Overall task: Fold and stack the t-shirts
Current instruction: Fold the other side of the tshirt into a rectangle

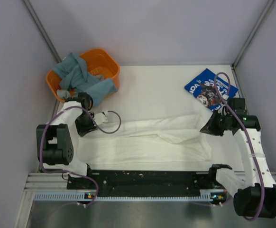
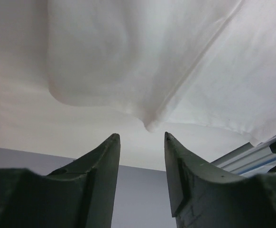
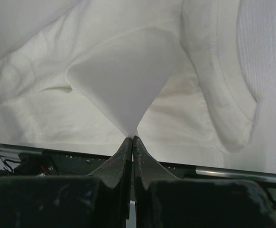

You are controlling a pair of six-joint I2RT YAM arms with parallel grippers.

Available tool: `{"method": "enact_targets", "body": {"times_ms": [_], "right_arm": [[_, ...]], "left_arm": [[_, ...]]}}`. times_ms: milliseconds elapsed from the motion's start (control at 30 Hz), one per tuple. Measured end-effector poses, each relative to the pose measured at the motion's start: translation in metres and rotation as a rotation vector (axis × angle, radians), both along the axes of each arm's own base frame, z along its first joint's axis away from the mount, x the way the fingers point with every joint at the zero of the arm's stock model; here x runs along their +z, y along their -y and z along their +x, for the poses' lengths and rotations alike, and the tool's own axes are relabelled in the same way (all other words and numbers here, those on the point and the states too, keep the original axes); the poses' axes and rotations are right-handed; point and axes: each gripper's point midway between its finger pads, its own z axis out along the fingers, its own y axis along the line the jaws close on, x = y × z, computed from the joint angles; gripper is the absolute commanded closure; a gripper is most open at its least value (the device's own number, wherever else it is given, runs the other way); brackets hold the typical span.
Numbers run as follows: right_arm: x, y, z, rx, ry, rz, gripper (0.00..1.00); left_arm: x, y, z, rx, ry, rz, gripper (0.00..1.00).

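The white t-shirt (image 1: 147,140) lies stretched across the near half of the tabletop (image 1: 152,88), running from 9 o'clock to 3 o'clock. Its near hem lies close to the black rail (image 1: 142,176) at 6 o'clock. It is loosely folded lengthwise, with a long ridge along its upper edge and a rumpled flap near its right end. Only plain white cloth shows.

The folded royal-blue t-shirt (image 1: 209,89) with white lettering lies at 2 o'clock, close to the right wall. At 10 o'clock an orange basket (image 1: 105,64) holds grey-blue cloth (image 1: 78,76) that spills over its rim. Bare tabletop stretches between the two across the far middle.

The left gripper (image 1: 91,124) sits at the shirt's 9 o'clock end. In its wrist view (image 2: 142,137) the jaws stand parted with nothing between them, and a pointed fold of the shirt lies just ahead of the tips.

The right gripper (image 1: 205,129) is at the 3 o'clock end. Its jaws (image 3: 132,138) are pinched tight on a peak of white cloth that lifts into a small tent.
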Motion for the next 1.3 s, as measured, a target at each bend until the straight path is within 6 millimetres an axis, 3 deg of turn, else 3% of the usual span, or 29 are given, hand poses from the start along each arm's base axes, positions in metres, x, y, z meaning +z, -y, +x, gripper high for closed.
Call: {"method": "enact_targets", "body": {"times_ms": [100,233,300,433,533,600,767,933,1067,1200,1300], "right_arm": [[0.0,-0.001,0.007,-0.002,0.012,0.007,1.0],[-0.003,-0.001,0.019,-0.005,0.017,0.015,1.0],[-0.006,-0.001,0.027,-0.008,0.016,0.018,1.0],[-0.017,0.001,0.047,-0.02,0.003,0.023,1.0],[-0.029,0.003,0.062,-0.029,-0.014,0.02,1.0],[-0.038,0.004,0.072,-0.036,-0.024,0.02,1.0],[-0.054,0.006,0.09,-0.047,-0.037,0.02,1.0],[-0.065,0.008,0.099,-0.052,-0.045,0.017,1.0],[-0.071,0.009,0.104,-0.054,-0.05,0.017,1.0],[-0.07,0.009,0.107,-0.053,-0.038,0.016,1.0],[-0.07,0.009,0.107,-0.052,-0.035,0.016,1.0]], "left_arm": [[0.008,0.014,0.006,-0.024,0.011,-0.024,0.5],[0.034,0.061,0.029,-0.104,0.102,-0.116,0.51],[0.052,0.092,0.038,-0.159,0.162,-0.181,0.51],[0.093,0.179,0.043,-0.307,0.266,-0.375,0.51],[0.112,0.248,0.027,-0.422,0.272,-0.53,0.52],[0.117,0.284,0.015,-0.478,0.251,-0.603,0.52],[0.1,0.366,-0.02,-0.624,0.153,-0.692,0.55],[0.068,0.429,-0.06,-0.777,0.067,-0.716,0.66],[0.047,0.461,-0.08,-0.848,0.016,-0.735,0.64],[0.031,0.48,-0.075,-0.875,0.026,-0.742,0.6],[0.014,0.482,-0.069,-0.892,0.029,-0.714,0.6]]}}
